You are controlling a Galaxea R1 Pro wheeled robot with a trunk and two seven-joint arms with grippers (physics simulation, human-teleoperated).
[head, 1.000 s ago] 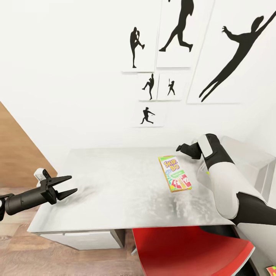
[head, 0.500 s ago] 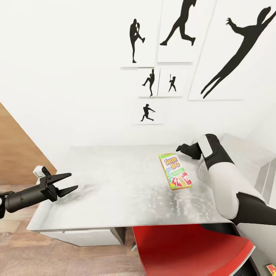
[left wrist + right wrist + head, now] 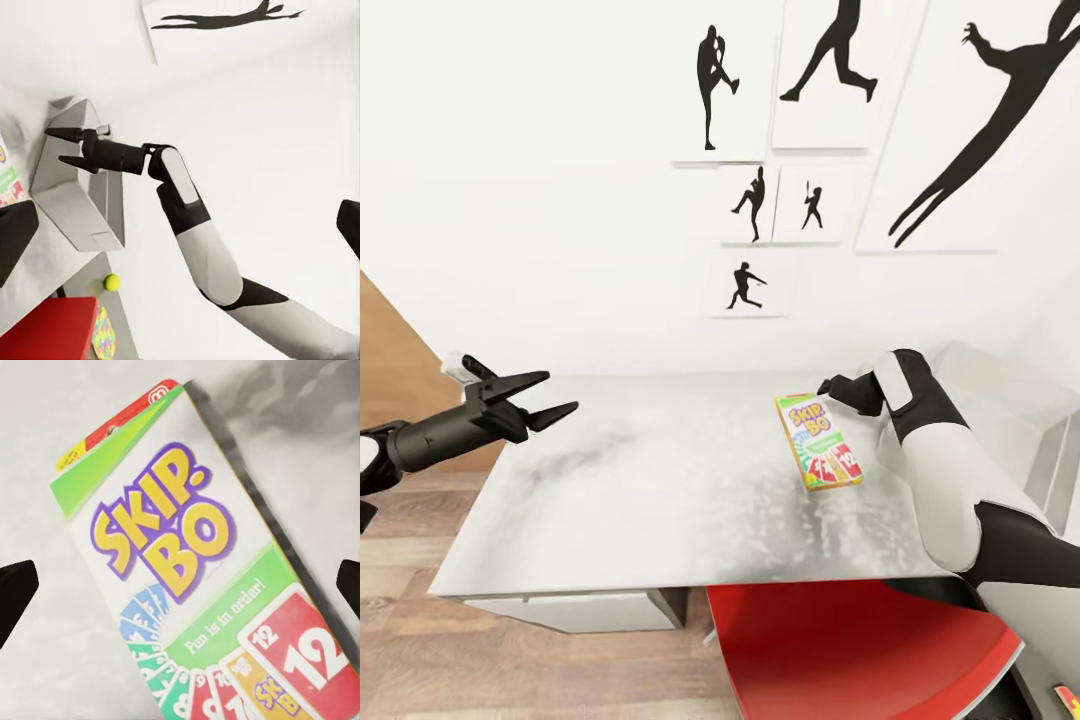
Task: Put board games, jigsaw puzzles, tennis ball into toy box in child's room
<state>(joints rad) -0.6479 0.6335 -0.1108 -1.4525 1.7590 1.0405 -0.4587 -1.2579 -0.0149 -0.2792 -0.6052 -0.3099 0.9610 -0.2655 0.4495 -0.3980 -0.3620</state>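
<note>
One SKIP BO box (image 3: 818, 441) lies on the table (image 3: 660, 500); both grippers, left (image 3: 545, 395) and right (image 3: 64, 146), hover spread, grasping nothing.

pale grey table (image 3: 660, 500), SKIP BO board game (image 3: 819, 441) lying flat

We find ourselves in a child's bedroom at home: black sports-silhouette posters (image 3: 830, 150) cover the white wall, a Skip-Bo game box (image 3: 817, 441) lies on the pale mottled tabletop (image 3: 660, 500), a red chair (image 3: 860, 650) is tucked below, and wood flooring (image 3: 420, 650) shows.
</note>
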